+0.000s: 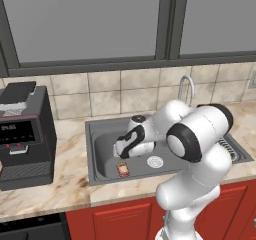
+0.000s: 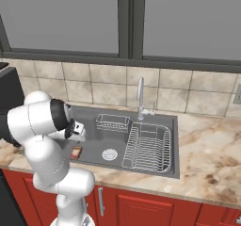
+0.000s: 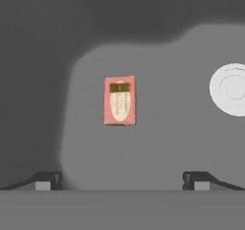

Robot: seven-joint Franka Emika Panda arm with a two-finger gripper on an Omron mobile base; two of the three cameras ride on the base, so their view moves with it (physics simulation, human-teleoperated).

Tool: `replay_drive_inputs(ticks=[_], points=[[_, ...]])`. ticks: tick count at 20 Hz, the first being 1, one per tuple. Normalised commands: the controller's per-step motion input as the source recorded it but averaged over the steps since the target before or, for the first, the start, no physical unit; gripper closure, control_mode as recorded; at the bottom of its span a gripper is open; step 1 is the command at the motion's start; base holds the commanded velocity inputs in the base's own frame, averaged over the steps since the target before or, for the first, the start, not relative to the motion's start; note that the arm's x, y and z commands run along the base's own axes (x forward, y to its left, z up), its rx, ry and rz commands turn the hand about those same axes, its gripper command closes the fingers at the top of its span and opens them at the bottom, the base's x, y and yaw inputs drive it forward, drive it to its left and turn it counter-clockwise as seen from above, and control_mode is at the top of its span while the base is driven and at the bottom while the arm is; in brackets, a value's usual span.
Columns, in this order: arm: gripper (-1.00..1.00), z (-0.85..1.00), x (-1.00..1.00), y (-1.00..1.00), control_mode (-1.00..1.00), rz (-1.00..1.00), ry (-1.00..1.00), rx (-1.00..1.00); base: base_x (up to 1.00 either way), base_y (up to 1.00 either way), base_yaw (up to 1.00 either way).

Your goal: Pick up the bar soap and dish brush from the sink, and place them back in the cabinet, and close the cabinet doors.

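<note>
The bar soap (image 1: 122, 169) (image 2: 76, 151) (image 3: 119, 100), a small orange-brown block with a paler face, lies flat on the floor of the dark grey sink (image 1: 100, 151) (image 2: 94, 134), left of the round white drain (image 1: 155, 161) (image 3: 233, 89). My gripper (image 1: 122, 155) (image 3: 122, 180) hangs inside the basin just above the soap, pointing down at it. It is open, its two fingertips spread wide with nothing between them. The soap sits centred ahead of the gap. The tall red cabinet and its doors are out of view.
A silver faucet (image 1: 186, 86) (image 2: 140, 98) rises behind the sink. A large wire rack (image 2: 148, 147) and a small wire basket (image 2: 113, 122) sit in the basin's right and back. A black coffee machine (image 1: 22, 134) stands on the counter to the left. Low red counter doors (image 1: 120, 221) run below.
</note>
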Motion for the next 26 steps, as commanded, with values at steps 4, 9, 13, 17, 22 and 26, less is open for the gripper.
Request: replay_drive_inputs(ticks=[4,9,13,17,22,26], points=[[-1.00,-0.23,0.25,0.02,-1.00,0.00,0.01,0.00,0.00,0.00,0.00],[-1.00,-0.27,0.14,0.02,-1.00,0.00,0.01,0.00,0.00,0.00,0.00],[-1.00,-0.26,0.05,0.03,-1.00,0.00,0.00,0.00,0.00,0.00,0.00],[-1.00,-0.19,0.10,0.01,-1.00,0.00,0.00,0.00,0.00,0.00,0.00],[-1.00,-0.15,0.10,0.00,-1.00,0.00,0.00,0.00,0.00,0.00,0.00],[-1.00,-0.17,0.21,0.02,-1.00,0.00,0.00,0.00,0.00,0.00,0.00]])
